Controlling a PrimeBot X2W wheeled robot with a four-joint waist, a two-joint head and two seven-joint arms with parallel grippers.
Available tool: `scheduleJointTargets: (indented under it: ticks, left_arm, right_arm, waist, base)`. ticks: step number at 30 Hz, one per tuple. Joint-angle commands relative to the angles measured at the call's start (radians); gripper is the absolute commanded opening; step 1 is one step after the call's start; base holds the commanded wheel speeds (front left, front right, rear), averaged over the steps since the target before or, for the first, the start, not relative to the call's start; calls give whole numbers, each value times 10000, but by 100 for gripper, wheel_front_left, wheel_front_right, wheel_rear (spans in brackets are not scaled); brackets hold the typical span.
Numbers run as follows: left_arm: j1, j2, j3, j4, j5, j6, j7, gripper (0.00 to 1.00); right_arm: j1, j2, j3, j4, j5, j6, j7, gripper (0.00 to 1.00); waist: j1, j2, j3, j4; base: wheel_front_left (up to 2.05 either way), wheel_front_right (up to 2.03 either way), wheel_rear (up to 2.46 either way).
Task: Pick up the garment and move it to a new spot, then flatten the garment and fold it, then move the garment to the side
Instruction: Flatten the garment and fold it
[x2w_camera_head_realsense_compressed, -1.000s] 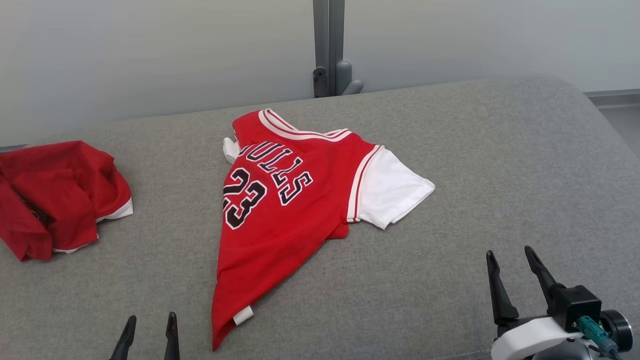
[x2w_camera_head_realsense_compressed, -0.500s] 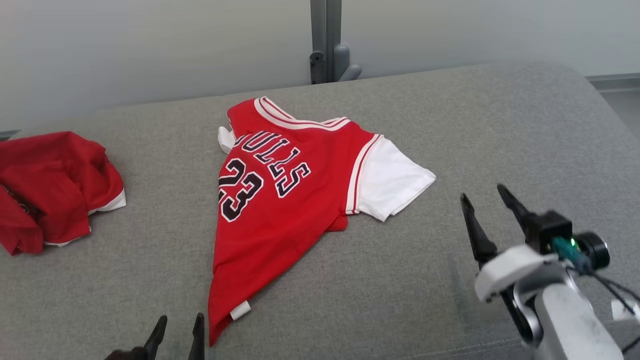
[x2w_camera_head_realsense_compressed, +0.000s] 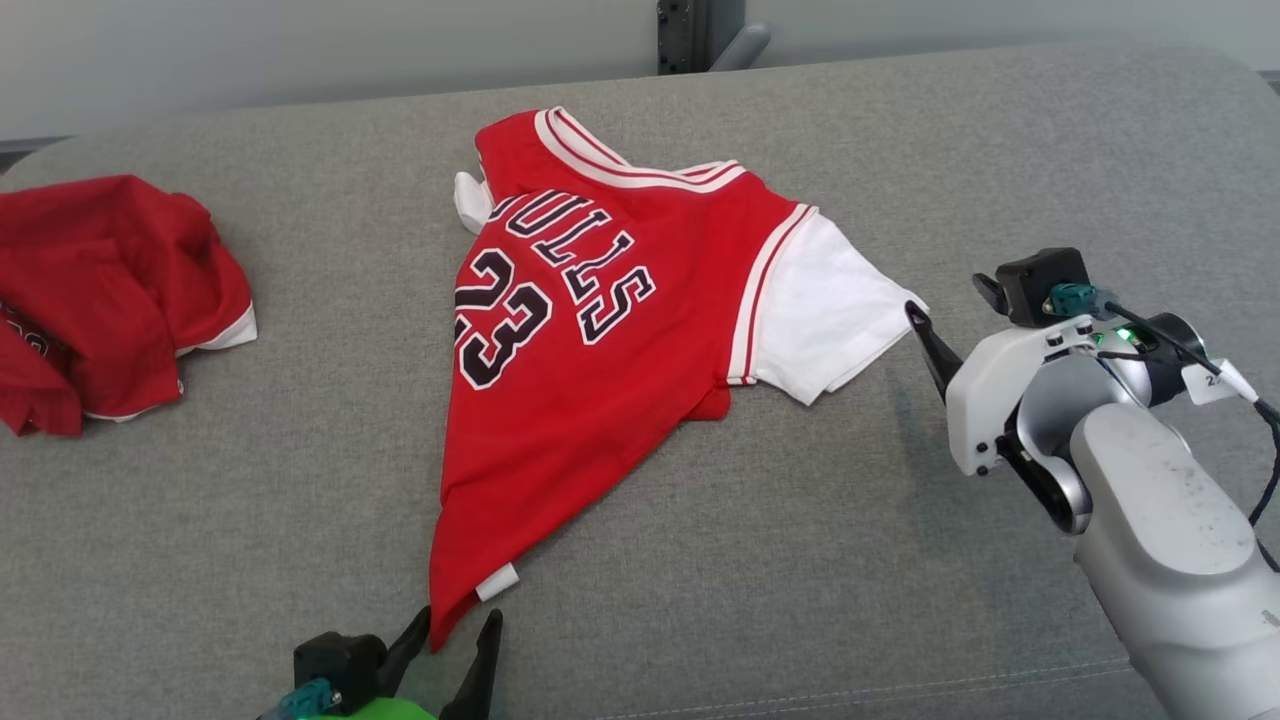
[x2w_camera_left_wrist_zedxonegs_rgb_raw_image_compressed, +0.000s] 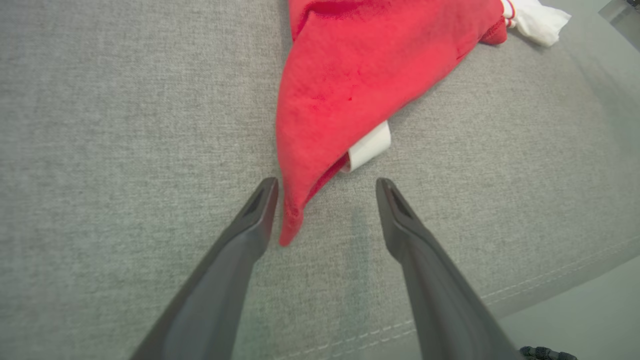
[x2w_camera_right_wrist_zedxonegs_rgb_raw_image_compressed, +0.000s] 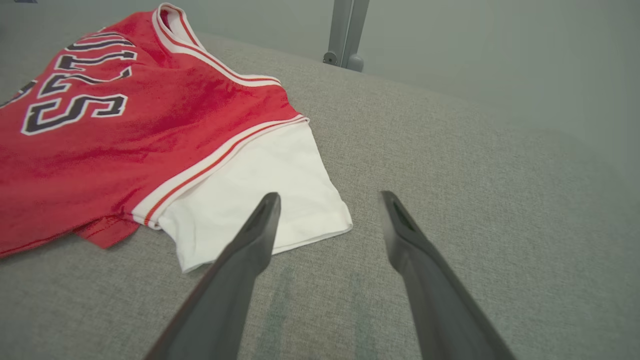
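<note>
Big tabletop (x2w_camera_head_realsense_compressed: 900, 560) wrapped in grey woven fabric, with a stitched seam (x2w_camera_left_wrist_zedxonegs_rgb_raw_image_compressed: 550, 272) along the near edge and rounded far corners. Plain pale grey wall (x2w_camera_head_realsense_compressed: 300, 50) behind, grey metal post (x2w_camera_right_wrist_zedxonegs_rgb_raw_image_compressed: 345, 30) standing against it. Soft, even light.

A red jersey (x2w_camera_head_realsense_compressed: 560, 400) numbered 23, one white sleeve spread, lies narrowed to a point on grey upholstery (x2w_camera_head_realsense_compressed: 900, 560).

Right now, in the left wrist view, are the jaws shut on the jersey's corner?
No: the left jaws stand wide apart, and the pointed corner of the jersey lies ungripped between them on the grey cushion.
</note>
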Motion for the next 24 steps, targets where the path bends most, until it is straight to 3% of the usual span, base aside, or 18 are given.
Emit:
scheduleJointTargets:
  ticks: [1,16,22,23,24]
  left_arm:
    - [-320,54,-154,-82,-171,20,-11,100]
    - [-2487,-159,-1220,582,-325,20,-534,100]
    - [-2660,-63,-1755,852,-618,20,-598,100]
    - [-2651,-3,-1884,886,-654,20,-570,91]
    - [-2625,71,-1972,906,-680,20,-563,76]
  right_arm:
    - [-302,-235,109,356,228,-19,184,100]
    - [-2106,-1026,563,2549,549,-19,230,100]
    - [-1991,-784,868,3380,851,-6,387,100]
    - [-1900,-677,967,3481,977,11,400,60]
    - [-1836,-602,1052,3556,1133,33,384,30]
  waist:
    - [0,87,491,426]
    - [0,87,2361,1621]
    - [0,87,2539,1777]
    - [0,87,2534,1789]
    - [0,87,2521,1793]
  base:
    - [0,0,0]
    - [0,0,0]
    - [0,0,0]
    - [0,0,0]
    - [0,0,0]
